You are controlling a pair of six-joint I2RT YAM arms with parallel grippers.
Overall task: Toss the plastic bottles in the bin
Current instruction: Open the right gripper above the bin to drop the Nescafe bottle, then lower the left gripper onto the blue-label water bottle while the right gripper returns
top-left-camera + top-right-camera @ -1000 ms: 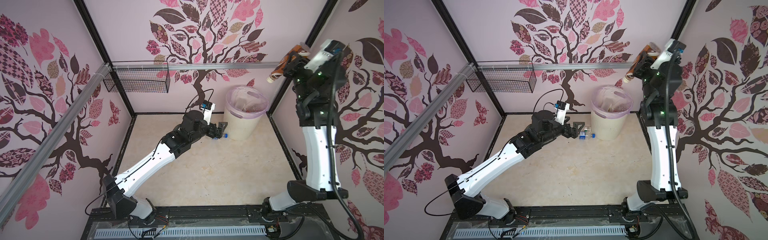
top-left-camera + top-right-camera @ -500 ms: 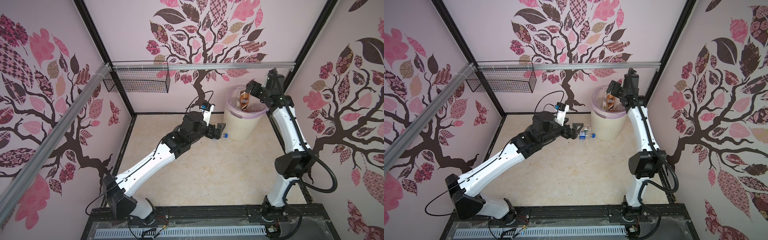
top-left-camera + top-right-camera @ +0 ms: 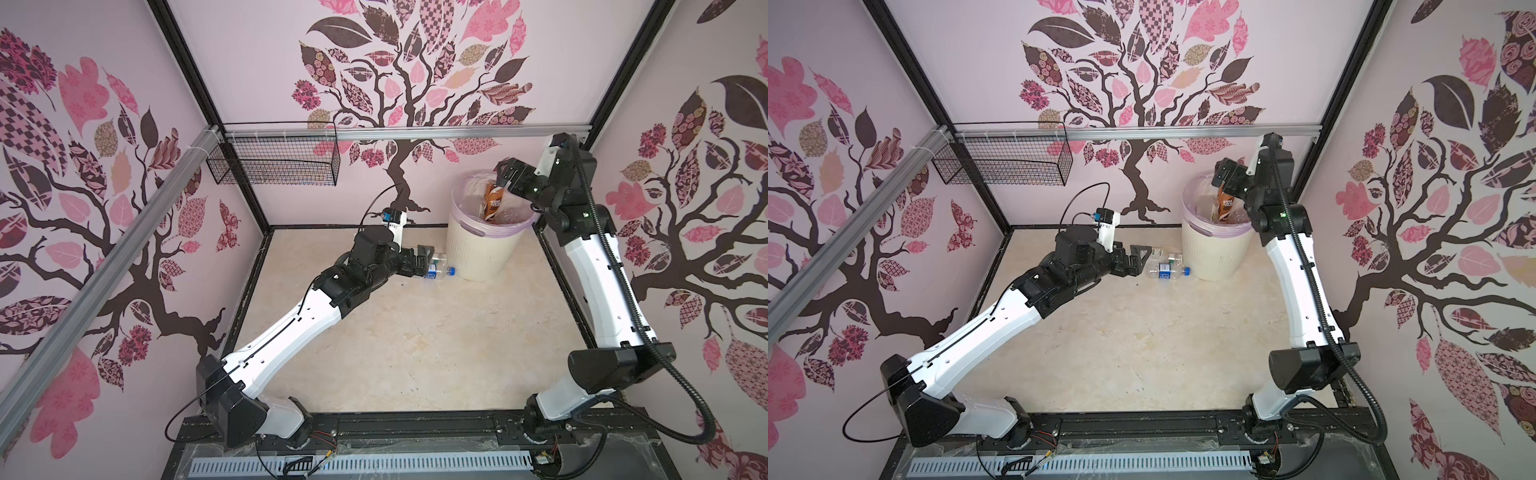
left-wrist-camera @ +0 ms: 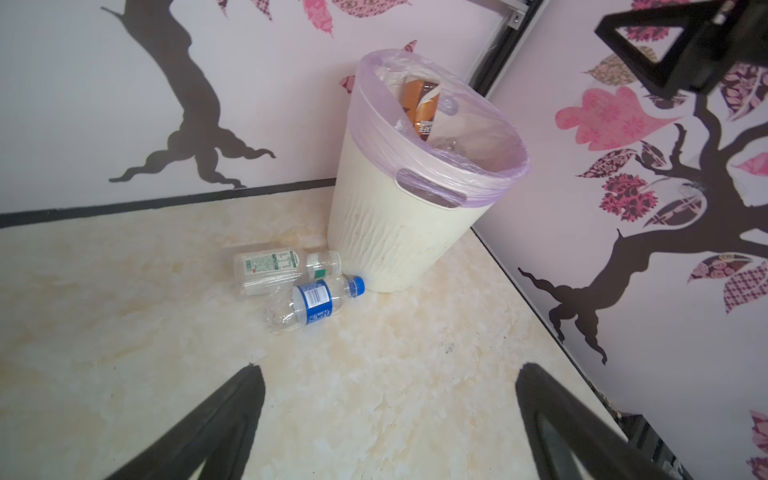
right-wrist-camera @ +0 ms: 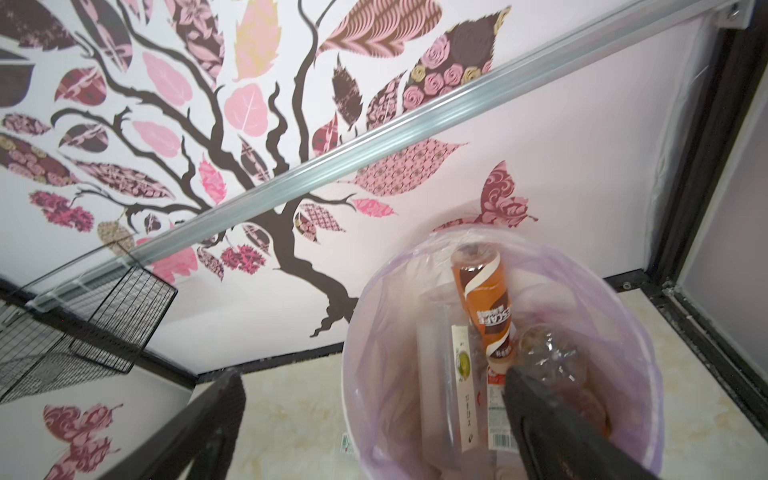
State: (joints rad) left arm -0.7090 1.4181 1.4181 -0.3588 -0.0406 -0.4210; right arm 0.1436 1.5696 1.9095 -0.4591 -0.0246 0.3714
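Our right gripper (image 3: 508,174) has let the brown bottle (image 3: 491,203) drop into the bin (image 3: 482,253), right of centre, fingers apart. Our left gripper (image 4: 390,370) gapes too, empty.

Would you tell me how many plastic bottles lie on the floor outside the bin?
2. The blue-labelled bottle lies beside the bin; the green-labelled bottle lies alongside it, nearer the back wall. Others may be hidden.
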